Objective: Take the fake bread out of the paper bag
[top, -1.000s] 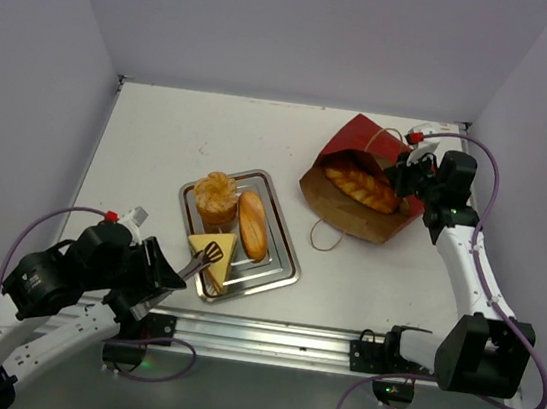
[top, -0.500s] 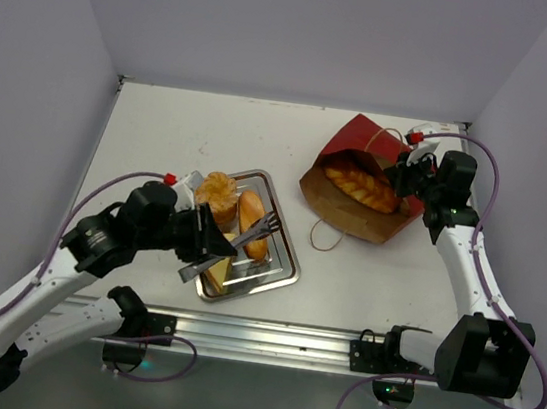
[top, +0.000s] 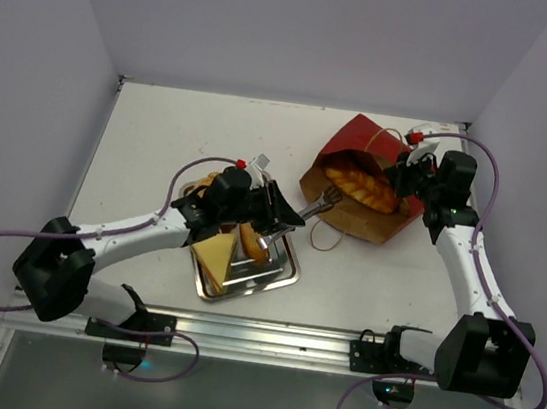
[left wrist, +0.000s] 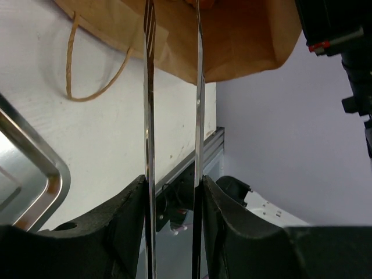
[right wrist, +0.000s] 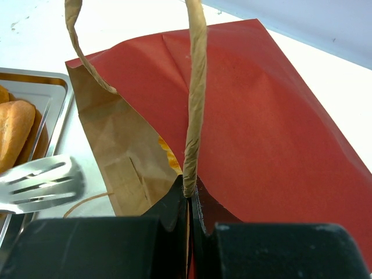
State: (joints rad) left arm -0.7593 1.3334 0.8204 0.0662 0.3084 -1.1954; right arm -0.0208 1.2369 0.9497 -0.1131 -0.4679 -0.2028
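Observation:
The dark red paper bag (top: 361, 135) lies on its side at the right, its brown mouth facing left. A golden braided loaf (top: 361, 188) of the fake bread lies inside; a sliver of it (right wrist: 168, 157) shows in the right wrist view. My right gripper (right wrist: 189, 195) is shut on the bag's string handle (right wrist: 195, 87) at the upper edge. My left gripper (top: 277, 215) is shut on metal tongs (left wrist: 149, 87). Their slotted tips (top: 322, 206) are just outside the bag's mouth (left wrist: 232, 40), with nothing between them. A pale wedge (top: 214, 254) lies on the tray.
The silver tray (top: 279, 276) lies left of the bag, under my left arm, with a baguette (right wrist: 14, 131) and a roll (top: 217, 185) partly hidden. The bag's loose lower handle (left wrist: 72, 64) lies on the table between tray and bag. Walls close in on both sides.
My left arm has swung from the near left, over the tray, towards the bag, carrying the tongs. The right gripper and the bag have not moved.

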